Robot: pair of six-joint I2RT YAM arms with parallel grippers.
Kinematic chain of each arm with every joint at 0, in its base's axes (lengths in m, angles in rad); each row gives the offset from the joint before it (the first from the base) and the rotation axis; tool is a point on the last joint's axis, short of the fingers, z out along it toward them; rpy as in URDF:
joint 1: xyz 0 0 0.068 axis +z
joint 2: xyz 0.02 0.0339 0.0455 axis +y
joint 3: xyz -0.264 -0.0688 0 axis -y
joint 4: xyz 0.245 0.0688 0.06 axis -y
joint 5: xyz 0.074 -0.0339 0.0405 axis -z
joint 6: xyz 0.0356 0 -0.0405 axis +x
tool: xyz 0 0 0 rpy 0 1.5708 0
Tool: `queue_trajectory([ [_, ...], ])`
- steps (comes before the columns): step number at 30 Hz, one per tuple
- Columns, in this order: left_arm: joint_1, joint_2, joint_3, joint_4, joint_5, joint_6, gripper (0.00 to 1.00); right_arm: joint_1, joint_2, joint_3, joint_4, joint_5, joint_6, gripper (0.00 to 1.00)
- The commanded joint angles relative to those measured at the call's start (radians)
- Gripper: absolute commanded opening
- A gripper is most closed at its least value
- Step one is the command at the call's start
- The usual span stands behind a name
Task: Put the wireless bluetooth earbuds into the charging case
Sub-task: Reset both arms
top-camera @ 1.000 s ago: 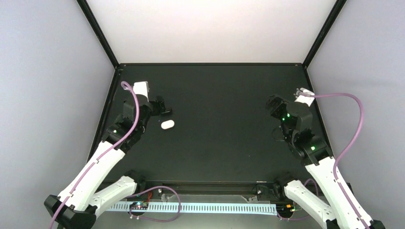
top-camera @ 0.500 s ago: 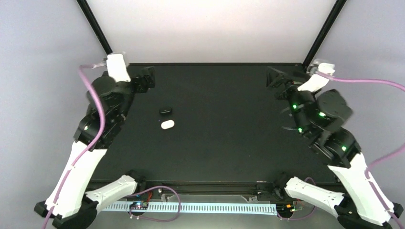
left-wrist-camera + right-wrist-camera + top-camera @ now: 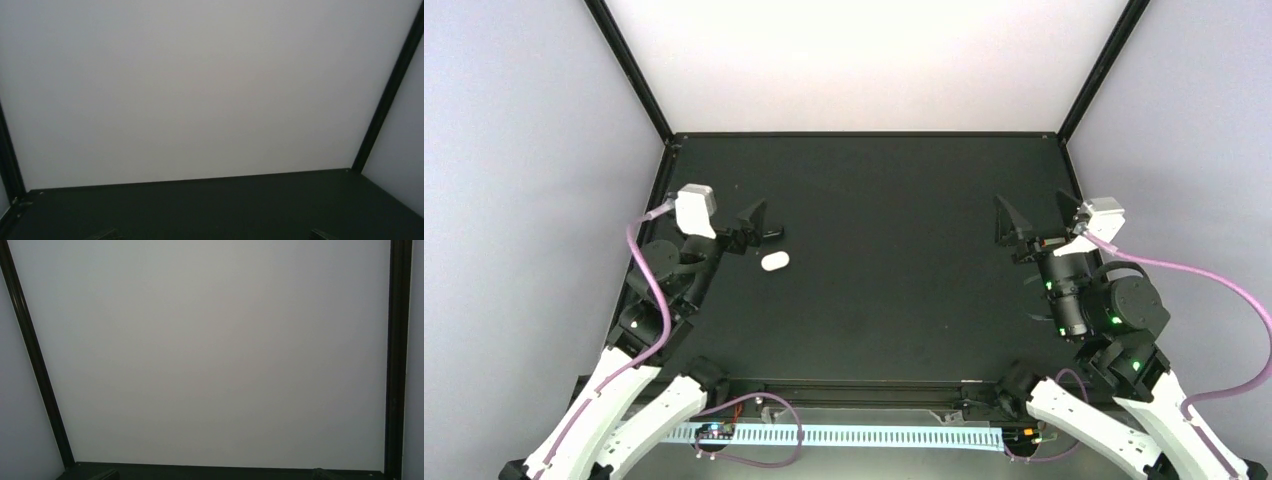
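We find the case (image 3: 774, 261) on the table (image 3: 884, 310), in its left half, about midway between the near and far edges. Just behind it, and apart from it, lies a smaller thing (image 3: 771, 233), perhaps a second case. The left gripper (image 3: 746, 228) hangs just left of both, close beside the smaller thing. The right gripper (image 3: 1036, 212) hangs far across the table, near the right edge, about level with the smaller thing. The back wall (image 3: 210, 85) stands behind the far edge, with a post (image 3: 397, 355) at each far corner.

place: robot lab cell | evidence: black table (image 3: 894, 300), white walls (image 3: 864, 60), frame posts (image 3: 629, 70)
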Motion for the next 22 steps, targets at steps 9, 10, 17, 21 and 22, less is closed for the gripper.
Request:
queue_trajectory([
  [9, -0.08, -0.132, -0.137, 0.26, -0.05, 0.102, 0.99, 0.007, 0.024, -0.034, 0.075, 0.026, -0.013, 1.0],
  [10, -0.081, -0.144, -0.145, 0.27, -0.04, 0.102, 0.99, 0.007, 0.032, -0.031, 0.075, 0.024, -0.014, 1.0],
  [17, -0.084, -0.133, -0.152, 0.267, -0.057, 0.089, 0.99, 0.006, 0.063, -0.031, 0.101, 0.008, -0.005, 1.0],
  [21, -0.084, -0.099, -0.132, 0.233, -0.118, 0.024, 0.99, 0.007, 0.057, -0.035, 0.096, -0.001, 0.01, 1.0],
  [22, -0.085, -0.095, -0.129, 0.223, -0.133, 0.011, 0.99, 0.007, 0.052, -0.038, 0.093, -0.004, 0.012, 1.0],
])
